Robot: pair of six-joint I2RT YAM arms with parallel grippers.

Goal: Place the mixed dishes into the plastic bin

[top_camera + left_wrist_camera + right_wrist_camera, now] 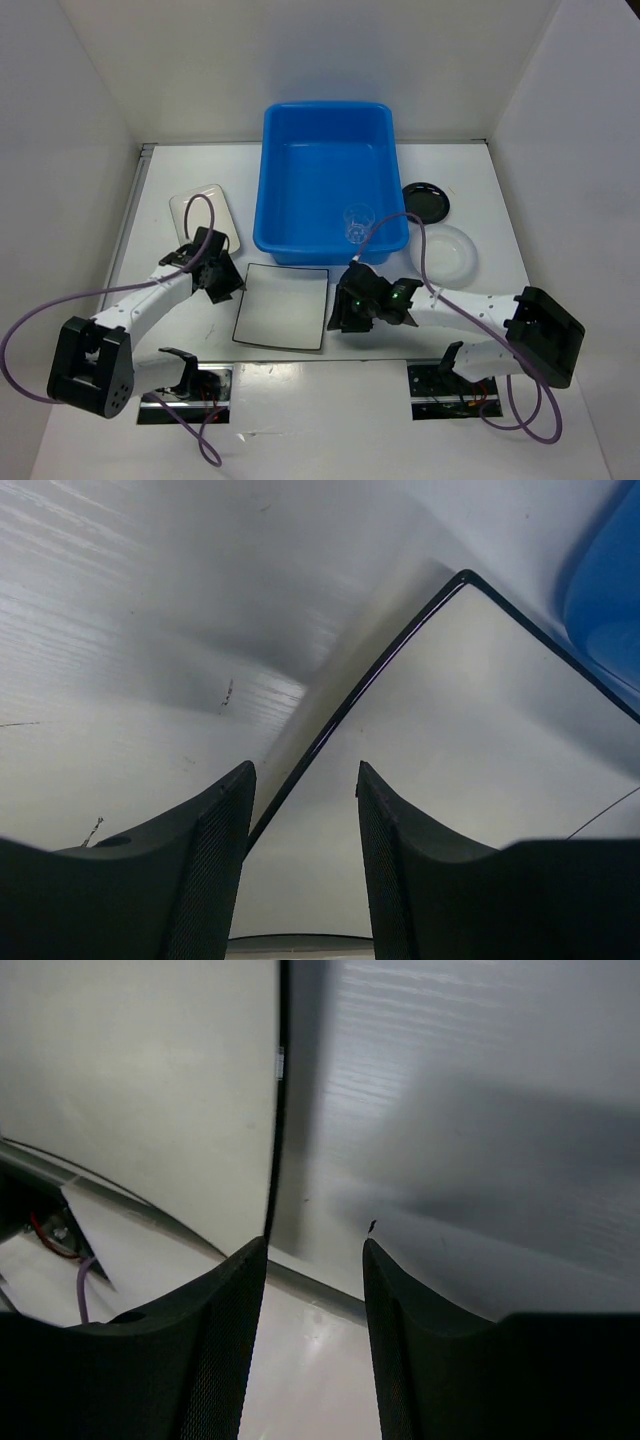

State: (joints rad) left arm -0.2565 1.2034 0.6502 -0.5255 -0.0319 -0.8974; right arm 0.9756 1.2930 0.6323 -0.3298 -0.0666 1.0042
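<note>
The flat square white plate with a thin dark rim (282, 305) lies on the table in front of the blue plastic bin (300, 180). My left gripper (222, 280) is open at the plate's left edge; in the left wrist view (305, 780) the rim (400, 645) runs between the fingers. My right gripper (345, 305) is open at the plate's right edge, empty (315, 1250), with the plate (140, 1080) to its left. A small clear cup (358, 222) stands inside the bin, near its front right corner.
A white rounded-rectangle plate (195, 210) lies left of the bin, behind my left gripper. A small black round plate (426, 201) and a translucent round dish (444, 251) lie right of the bin. White walls enclose the table.
</note>
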